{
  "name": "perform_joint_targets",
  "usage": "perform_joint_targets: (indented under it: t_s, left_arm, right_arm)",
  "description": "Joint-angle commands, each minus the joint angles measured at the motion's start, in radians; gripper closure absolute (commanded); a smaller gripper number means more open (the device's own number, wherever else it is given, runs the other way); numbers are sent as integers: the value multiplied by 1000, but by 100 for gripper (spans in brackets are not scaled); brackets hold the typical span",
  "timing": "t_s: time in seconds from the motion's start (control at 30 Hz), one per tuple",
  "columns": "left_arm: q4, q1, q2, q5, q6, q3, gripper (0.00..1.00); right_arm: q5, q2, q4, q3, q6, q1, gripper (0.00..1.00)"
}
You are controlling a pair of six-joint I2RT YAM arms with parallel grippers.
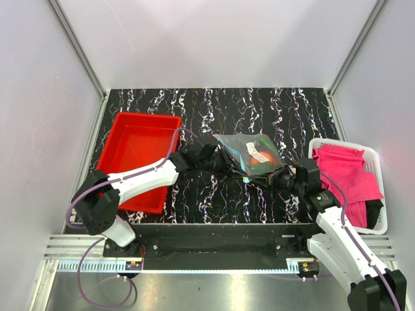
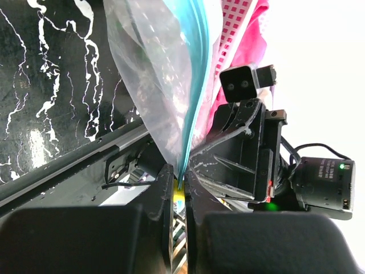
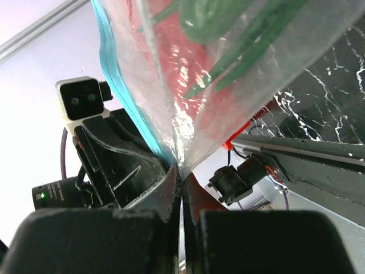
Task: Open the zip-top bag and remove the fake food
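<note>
1. Right gripper (image 3: 181, 177): jaws pressed fully together on a fold of clear film at the mouth of the bag (image 3: 188, 97), just beside its teal zip strip (image 3: 122, 91).
2. Left gripper (image 2: 179, 180): jaws all but closed, pinching the teal edge itself, with film hanging on both sides of the pinch.
3. Both grips sit close together and face each other across the same edge (each wrist view shows the opposing gripper just behind the plastic).
4. Bag position: held up between the two grippers at mid-table, over the black marbled table (image 1: 214, 110), between the red tray (image 1: 139, 146) and the white basket (image 1: 379, 194) with the pink cloth (image 1: 343, 168).
5. Toy food (image 3: 228, 23): inside the bag; green and red-orange shapes show through the film.
6. Judgement: the seal appears unopened. Whether each gripper holds only one lip cannot be told.
7. Recommendation: draw the grippers apart squarely across the strip, slowly and evenly, keeping both pinches firm. A jerk risks the slick film slipping free.
</note>
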State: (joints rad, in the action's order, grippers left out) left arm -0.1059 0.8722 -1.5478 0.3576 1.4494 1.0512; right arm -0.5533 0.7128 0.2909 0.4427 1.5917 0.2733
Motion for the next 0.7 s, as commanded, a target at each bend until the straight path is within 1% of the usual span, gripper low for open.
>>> perform_joint_targets:
  t_s: [0.0, 0.1, 0.13, 0.23, 0.3, 0.37, 0.5, 0.67]
  left_arm:
    - [14, -50, 63, -112, -6, -11, 100]
    - [60, -52, 57, -77, 9, -28, 100]
    - [61, -50, 51, -68, 9, -16, 100]
    - [61, -30, 46, -71, 9, 0, 100]
    - [61, -27, 46, -69, 11, 4, 100]
    - [61, -26, 49, -71, 12, 6, 100]
    - [60, -18, 57, -80, 14, 0, 100]
    - [60, -1, 43, -72, 28, -2, 100]
  right_arm:
    - [-34, -36, 21, -9, 10, 7, 100]
    - [-40, -29, 17, -4, -7, 7, 100]
    - [-43, -9, 17, 4, -13, 7, 98]
    - [-80, 51, 27, 43, -67, 9, 66]
    - [-92, 69, 79, 85, -110, 10, 64]
    - [-88, 56, 96, 88, -102, 10, 62]
    - [-89, 28, 83, 70, -76, 14, 62]
    - [-79, 24, 56, 85, -76, 21, 62]
